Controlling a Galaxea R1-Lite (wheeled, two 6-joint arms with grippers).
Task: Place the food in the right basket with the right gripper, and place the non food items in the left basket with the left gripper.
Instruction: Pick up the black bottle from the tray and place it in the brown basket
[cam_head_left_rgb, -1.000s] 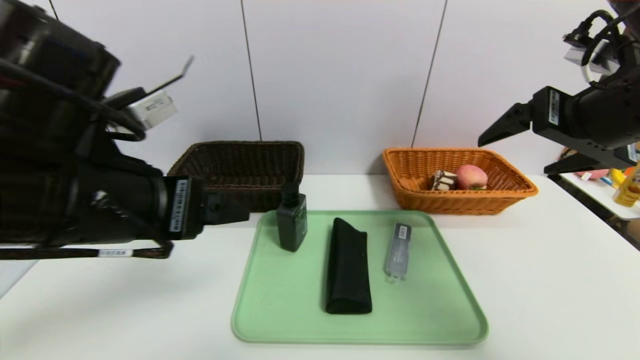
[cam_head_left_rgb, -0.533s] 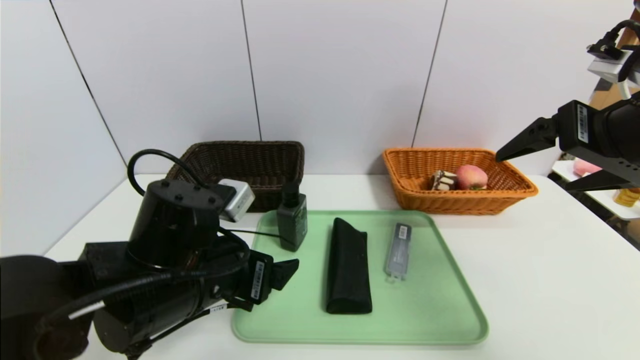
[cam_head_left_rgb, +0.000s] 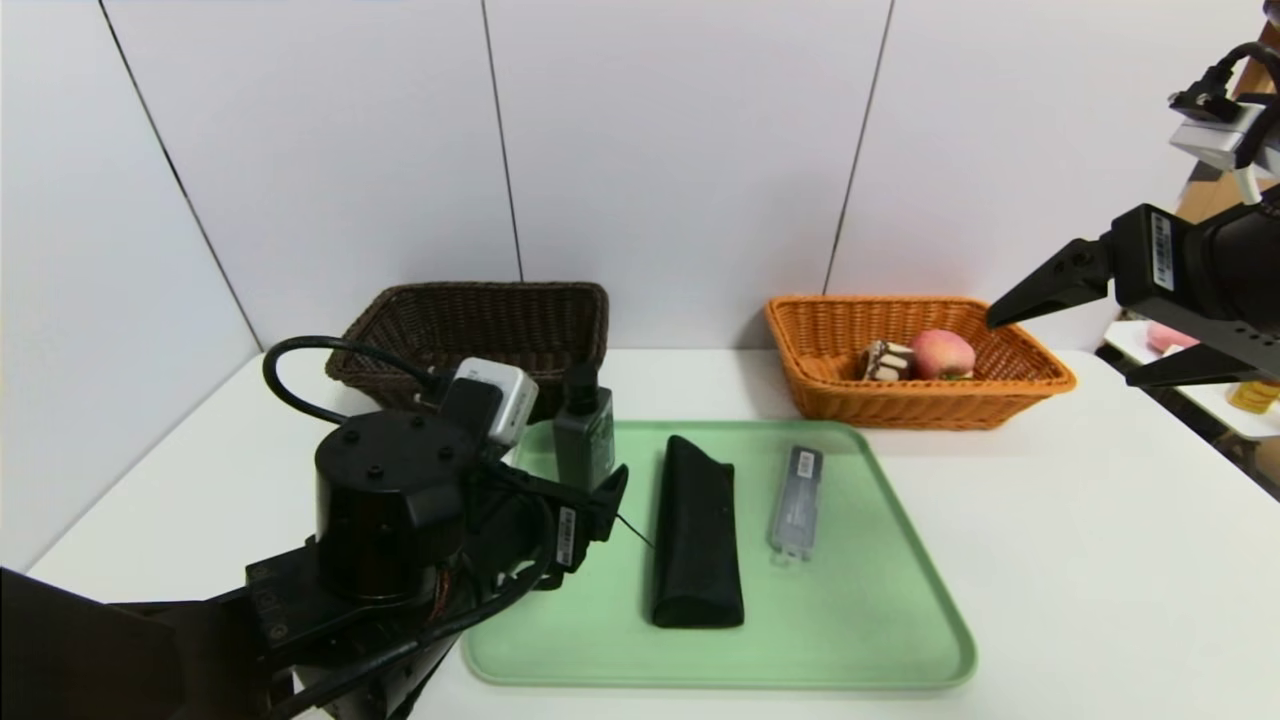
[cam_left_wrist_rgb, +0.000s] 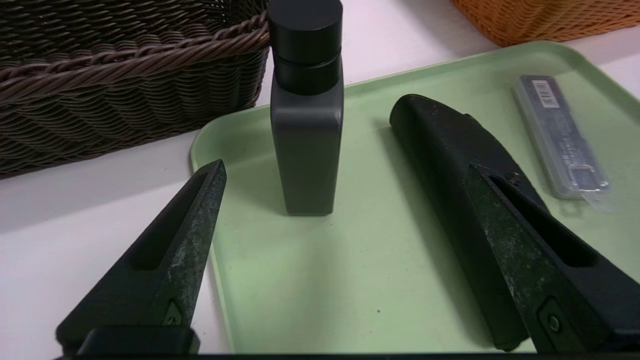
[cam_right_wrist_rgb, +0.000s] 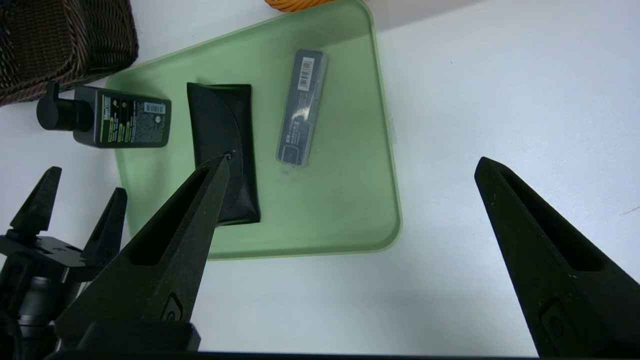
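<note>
On the green tray a dark bottle stands upright at the back left. A black glasses case lies in the middle and a flat clear case to its right. My left gripper is low over the tray's left side, open and empty. In the left wrist view the left gripper has the bottle just ahead, between the lines of its fingers, and the black case by one finger. My right gripper hangs open and empty high at the right.
A dark brown basket sits behind the tray's left corner, close to the bottle. The orange basket at back right holds a peach and a striped pastry. White table surrounds the tray; a side table stands at far right.
My left arm came down from high at the left and swung in over the tray, its open gripper now near the bottle. The right gripper drew back slightly to the right.
</note>
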